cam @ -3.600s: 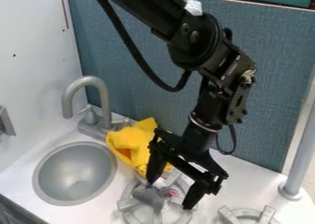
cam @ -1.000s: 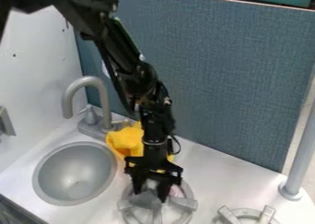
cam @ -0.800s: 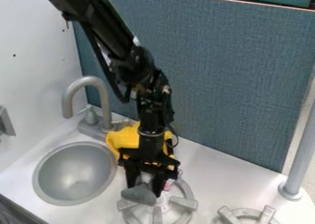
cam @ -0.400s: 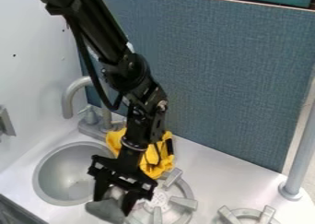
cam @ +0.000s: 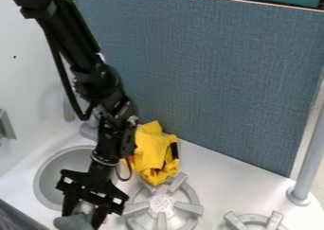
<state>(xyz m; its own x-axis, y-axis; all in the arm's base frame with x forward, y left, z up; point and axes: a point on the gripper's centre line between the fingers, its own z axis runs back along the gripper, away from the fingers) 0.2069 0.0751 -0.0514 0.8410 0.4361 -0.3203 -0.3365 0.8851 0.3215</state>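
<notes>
from afar i see that my arm (cam: 92, 73) has swung to the view's left above the white worktop (cam: 221, 177). it now covers part of the sink (cam: 45, 177) and leaves the burner (cam: 188, 207) uncovered, beside the yellow cloth (cam: 150, 151). my pincer (cam: 82, 216) is clamped on the soft-looking grey object (cam: 73, 222), which has gone from the burner to near the sink's front edge.
</notes>
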